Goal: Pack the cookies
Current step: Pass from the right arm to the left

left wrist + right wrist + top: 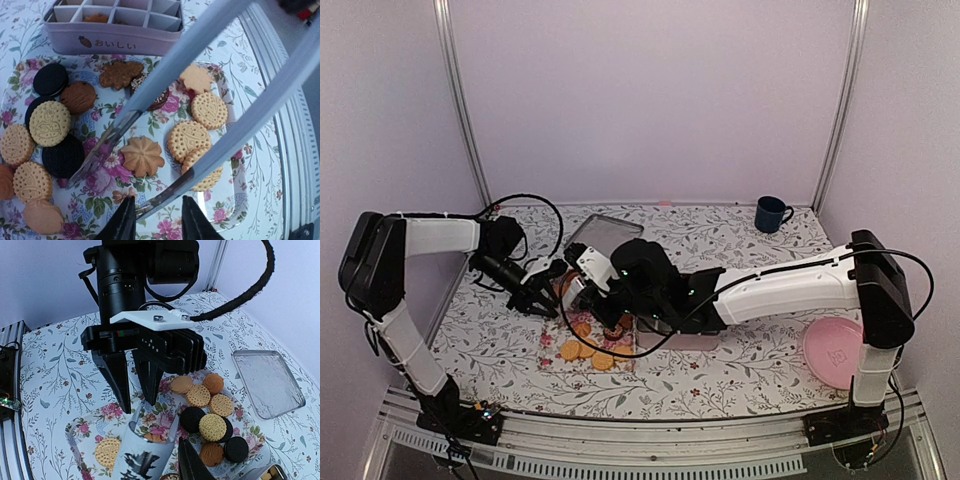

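The cookies [142,156], round golden, brown and black ones, lie spread on a floral tray [102,182]; the top view shows them at the cookies [588,352]. Grey tongs [235,127] reach over them from the upper right. My right gripper [160,460] is shut on the tongs [145,450] at their handle end; only one of its fingers shows. My left gripper [157,215] is open, its two black fingers either side of the tip of the lower tong arm. The other tong tip hangs in the air above the tray.
A lavender compartment box [117,45] stands at the tray's far edge with a cookie in one cell. Its metal lid [605,237] lies behind. A blue mug [771,213] is at the back right, a pink plate [835,352] at the front right.
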Tool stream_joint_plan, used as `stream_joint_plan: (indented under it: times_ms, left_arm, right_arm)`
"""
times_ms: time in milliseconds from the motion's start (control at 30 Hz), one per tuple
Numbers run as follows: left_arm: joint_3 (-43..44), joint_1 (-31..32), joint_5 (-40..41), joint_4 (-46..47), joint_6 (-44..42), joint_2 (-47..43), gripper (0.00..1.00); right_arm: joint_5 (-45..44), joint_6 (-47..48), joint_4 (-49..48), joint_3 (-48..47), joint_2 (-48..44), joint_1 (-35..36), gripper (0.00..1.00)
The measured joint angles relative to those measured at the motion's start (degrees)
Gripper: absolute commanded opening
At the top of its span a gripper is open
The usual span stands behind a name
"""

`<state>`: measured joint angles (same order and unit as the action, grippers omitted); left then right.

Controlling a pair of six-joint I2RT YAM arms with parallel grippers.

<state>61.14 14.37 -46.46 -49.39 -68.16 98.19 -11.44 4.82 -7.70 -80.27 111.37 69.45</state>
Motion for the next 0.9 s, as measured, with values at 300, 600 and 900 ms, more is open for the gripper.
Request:
stream_joint_plan:
  times_ms: [300, 600, 900]
  left_arm:
    - [0.74, 1.33, -0.74, -2.78, -4.07, 1.27, 0.12]
    - [0.76, 2.89, -1.42, -5.68, -4.35, 1.25, 0.0]
    - [3.72, 3.67, -5.53, -10.93, -4.52, 0.83, 0.0]
  right_arm:
    - [0.52, -0.81, 0.31, -0.02, 0.0, -0.68, 0.22]
    - [1.64, -2.03, 0.79, 0.13, -0.09, -1.88, 0.44]
    - [12.79, -6.73, -9.88, 13.05, -7.85, -4.24, 0.74]
